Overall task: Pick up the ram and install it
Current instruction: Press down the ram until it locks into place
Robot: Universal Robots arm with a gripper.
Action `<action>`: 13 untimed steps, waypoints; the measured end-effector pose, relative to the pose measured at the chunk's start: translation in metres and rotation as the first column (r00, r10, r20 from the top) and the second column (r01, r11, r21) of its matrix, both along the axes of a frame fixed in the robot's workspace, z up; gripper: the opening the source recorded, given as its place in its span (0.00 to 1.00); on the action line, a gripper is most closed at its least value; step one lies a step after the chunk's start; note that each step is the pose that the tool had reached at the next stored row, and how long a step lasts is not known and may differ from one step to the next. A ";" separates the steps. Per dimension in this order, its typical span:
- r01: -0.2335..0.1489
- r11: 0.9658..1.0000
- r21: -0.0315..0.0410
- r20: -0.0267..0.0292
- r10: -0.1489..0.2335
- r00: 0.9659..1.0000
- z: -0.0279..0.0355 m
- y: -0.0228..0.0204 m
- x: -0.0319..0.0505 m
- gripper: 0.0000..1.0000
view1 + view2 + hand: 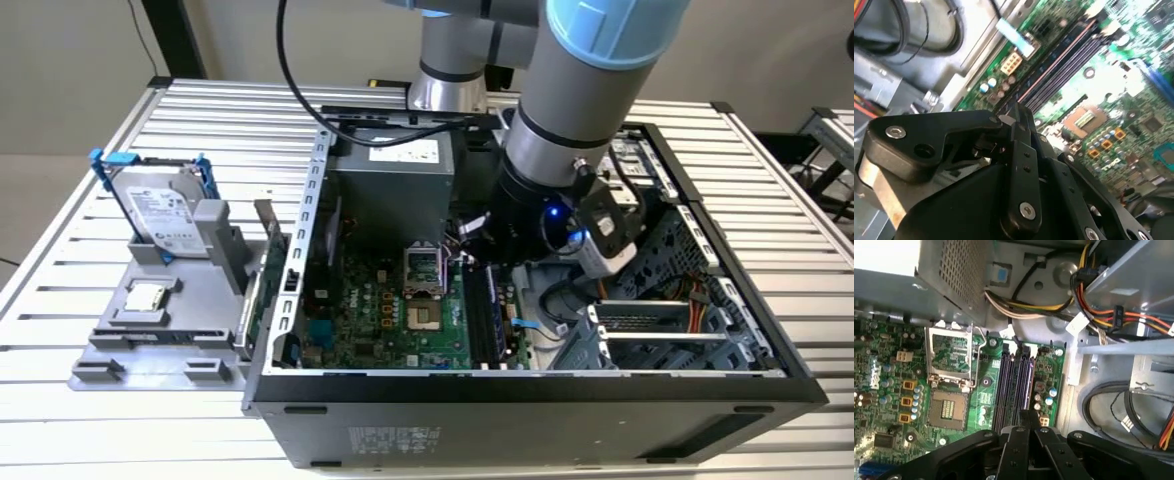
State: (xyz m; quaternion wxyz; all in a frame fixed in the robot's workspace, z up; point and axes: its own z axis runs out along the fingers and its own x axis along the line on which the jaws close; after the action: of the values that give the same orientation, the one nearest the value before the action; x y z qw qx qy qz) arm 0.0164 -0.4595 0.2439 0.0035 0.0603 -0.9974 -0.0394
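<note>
Nothing sits between your claw (1028, 426) fingers, which are closed. You have them just above the black memory slots (1015, 385), beside the open processor socket (949, 410).

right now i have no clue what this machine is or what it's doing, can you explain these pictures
A robot arm reaches into an open computer case on a slatted metal table. The exterior view looks on from outside; both wrist views come from cameras riding on the arm, looking past its black claw. The claw is over the long dark memory slots of the green motherboard. Beside the case, a grey holder carries a hard drive and a processor chip. The claw holds nothing.
</note>
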 end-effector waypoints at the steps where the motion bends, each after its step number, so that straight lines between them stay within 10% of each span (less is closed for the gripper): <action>1: -0.002 1.000 0.018 0.000 0.002 1.000 0.0000 0.0000 0.0000 0.00; 2: -0.005 1.000 0.026 0.000 0.005 1.000 0.0000 0.0000 -0.0001 0.00; 13: -0.124 0.992 0.026 0.002 0.124 0.992 0.0000 0.0000 0.0000 0.00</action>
State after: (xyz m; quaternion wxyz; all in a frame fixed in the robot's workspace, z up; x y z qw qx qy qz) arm 0.0164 -0.4596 0.2439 0.0048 0.1221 -0.9911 -0.0520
